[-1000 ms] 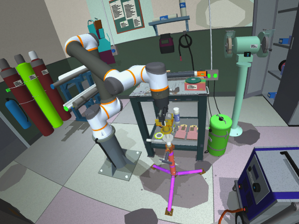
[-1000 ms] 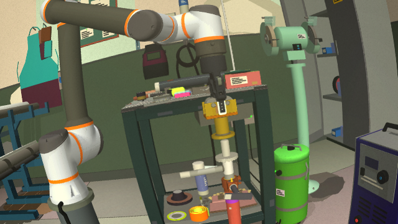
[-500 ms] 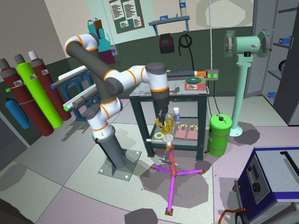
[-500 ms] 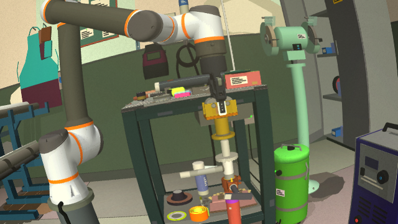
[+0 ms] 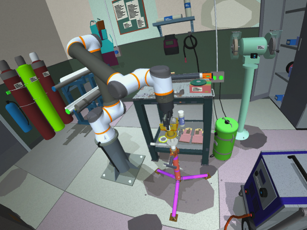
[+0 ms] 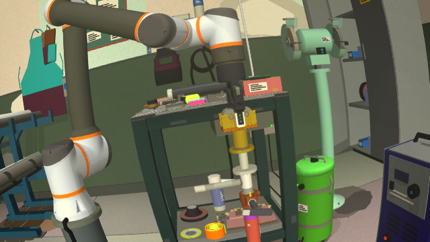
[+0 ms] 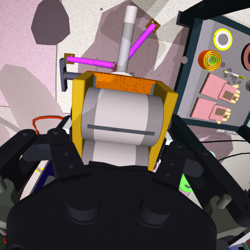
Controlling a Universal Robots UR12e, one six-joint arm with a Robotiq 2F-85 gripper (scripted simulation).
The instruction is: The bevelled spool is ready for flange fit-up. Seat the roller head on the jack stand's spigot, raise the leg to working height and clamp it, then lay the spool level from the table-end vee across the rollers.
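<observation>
The yellow roller head (image 6: 238,121) with its pale grey rollers (image 7: 121,116) is gripped from above by my closed gripper (image 6: 239,111), and it is still being lowered onto the jack stand's white inner leg (image 6: 247,174). The leg rises out of the orange post (image 5: 176,166) of the stand, whose magenta tripod feet (image 5: 176,190) rest on the floor in front of the work table. A dark clamp handle (image 6: 258,211) sticks out at the post's collar. The spool, a dark pipe (image 5: 186,75) with an orange end, lies on the table top.
A green drum (image 5: 224,138) stands right of the table, beside the pedestal grinder (image 5: 250,47). The table's lower shelf holds pink gloves (image 7: 217,100), tape rolls (image 7: 210,59) and a spray can (image 5: 181,118). A blue welder (image 5: 277,183) sits at the near right. Gas cylinders (image 5: 37,94) line the left wall.
</observation>
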